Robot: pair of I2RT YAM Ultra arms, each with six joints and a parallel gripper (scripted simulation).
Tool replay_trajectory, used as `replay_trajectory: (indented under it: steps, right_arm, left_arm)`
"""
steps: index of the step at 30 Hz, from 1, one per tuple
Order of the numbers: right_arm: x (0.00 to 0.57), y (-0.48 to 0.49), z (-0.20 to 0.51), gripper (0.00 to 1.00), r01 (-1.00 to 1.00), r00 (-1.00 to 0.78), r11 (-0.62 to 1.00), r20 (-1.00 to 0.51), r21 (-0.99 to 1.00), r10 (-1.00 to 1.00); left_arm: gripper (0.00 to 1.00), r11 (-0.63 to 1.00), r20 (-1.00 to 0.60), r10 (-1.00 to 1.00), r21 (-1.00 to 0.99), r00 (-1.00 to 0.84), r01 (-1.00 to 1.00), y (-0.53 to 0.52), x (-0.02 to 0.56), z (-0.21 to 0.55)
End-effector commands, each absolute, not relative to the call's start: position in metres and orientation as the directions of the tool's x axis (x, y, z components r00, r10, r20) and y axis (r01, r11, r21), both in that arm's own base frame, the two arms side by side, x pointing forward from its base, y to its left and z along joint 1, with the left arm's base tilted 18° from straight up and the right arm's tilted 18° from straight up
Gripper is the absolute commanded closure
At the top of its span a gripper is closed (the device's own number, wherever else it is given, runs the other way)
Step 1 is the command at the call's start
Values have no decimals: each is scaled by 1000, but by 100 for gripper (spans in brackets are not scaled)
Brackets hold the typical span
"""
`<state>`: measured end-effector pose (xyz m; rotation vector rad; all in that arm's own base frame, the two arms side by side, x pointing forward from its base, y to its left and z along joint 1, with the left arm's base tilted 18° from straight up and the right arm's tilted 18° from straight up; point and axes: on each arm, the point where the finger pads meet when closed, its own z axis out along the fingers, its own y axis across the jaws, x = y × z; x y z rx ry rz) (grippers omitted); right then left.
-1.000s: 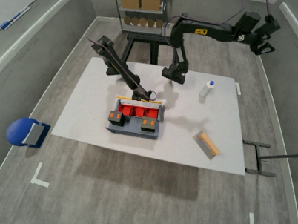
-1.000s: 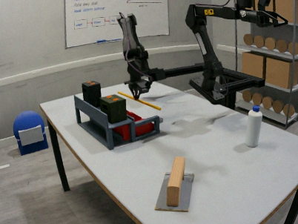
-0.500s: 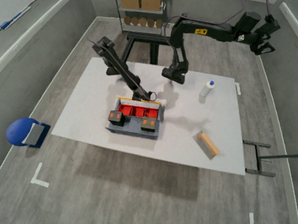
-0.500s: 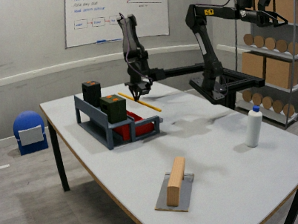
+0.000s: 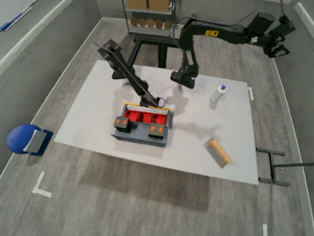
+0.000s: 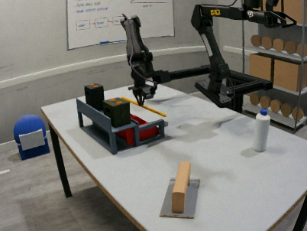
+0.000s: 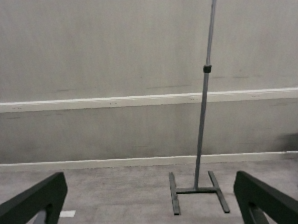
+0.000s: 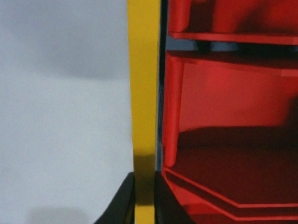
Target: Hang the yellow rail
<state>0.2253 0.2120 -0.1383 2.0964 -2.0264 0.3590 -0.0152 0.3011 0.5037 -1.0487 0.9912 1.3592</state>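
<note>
Right end effector (image 5: 151, 104) (image 6: 141, 104) (image 8: 145, 182): its tips are pinching the yellow rail for you.
Yellow rail (image 5: 130, 104) (image 6: 153, 110) (image 8: 144, 75): you have it lengthwise along the bin side of the shelf; you cannot tell whether it touches the hooks.
Red bins (image 5: 146, 118) (image 6: 147, 133) (image 8: 230, 95): you see three in a row in the shelf, just beside the rail.
Shelf (image 5: 142, 137) (image 6: 92, 111): your grey-blue landmark, on the tabletop (image 5: 86, 125) (image 6: 229, 172) (image 8: 65, 125).
Black box (image 5: 123, 126) (image 6: 94, 95) and olive box (image 5: 156, 134) (image 6: 117, 115): up on the shelf, on the side opposite your rail.
White bottle (image 5: 217, 94) (image 6: 261, 131): upright, well apart from the shelf.
Trowel (image 5: 219, 150) (image 6: 181, 191): wooden handle up, also well apart from the shelf.
Left end effector (image 5: 282, 50) (image 6: 286, 21) (image 7: 150, 176): spread and empty, far from your shelf.
</note>
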Motion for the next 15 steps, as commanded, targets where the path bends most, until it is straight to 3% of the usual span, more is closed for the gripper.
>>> replay_trajectory:
  steps: [1,15]
  right_arm:
    - [242,237,-129,100,-997,30,-47,243,-65,-969]
    - [241,234,-137,100,-997,32,-48,253,-57,-967]
  left_arm:
    - [0,-58,-951,307,0,-18,-998,288,-18,518]
    - [0,-58,-951,307,0,-18,-998,288,-18,518]
